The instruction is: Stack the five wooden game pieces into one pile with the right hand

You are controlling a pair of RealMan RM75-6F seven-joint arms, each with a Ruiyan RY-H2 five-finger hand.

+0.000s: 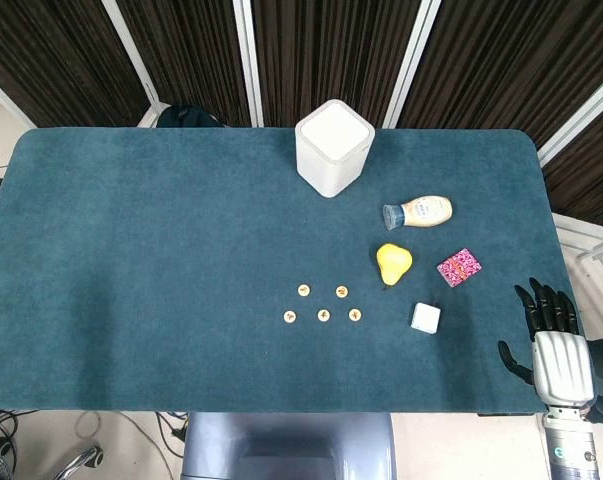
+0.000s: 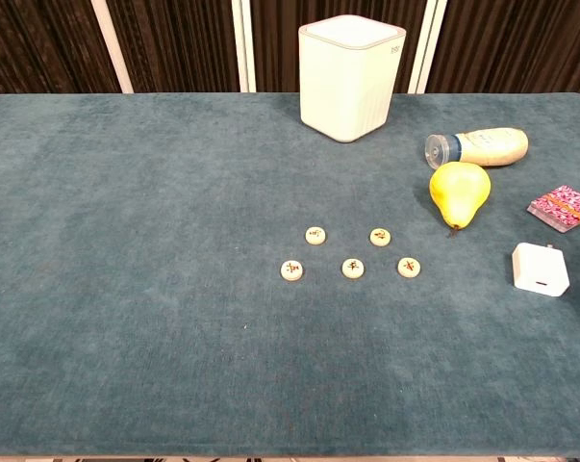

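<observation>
My right hand (image 1: 551, 335) sits at the table's right edge, fingers spread, gripping nothing, while 5 round wooden game pieces (image 1: 324, 316) lie unstacked

From the head view the pieces lie flat and apart on the blue-green felt table (image 1: 161, 240), 2 in a back row and 3 in a front row, well apart from my hand; between them and my hand sits a small white square charger block (image 1: 426, 318), with a yellow pear (image 1: 392, 263), a pink patterned card pack (image 1: 459, 267), a cream bottle lying on its side (image 1: 419, 212) and a tall white square canister (image 1: 333, 146) behind. From the chest view the same 5 pieces (image 2: 352, 268) lie singly near the table's middle, the pear (image 2: 459, 192) right of them, and neither hand shows; my left hand appears in no view
</observation>
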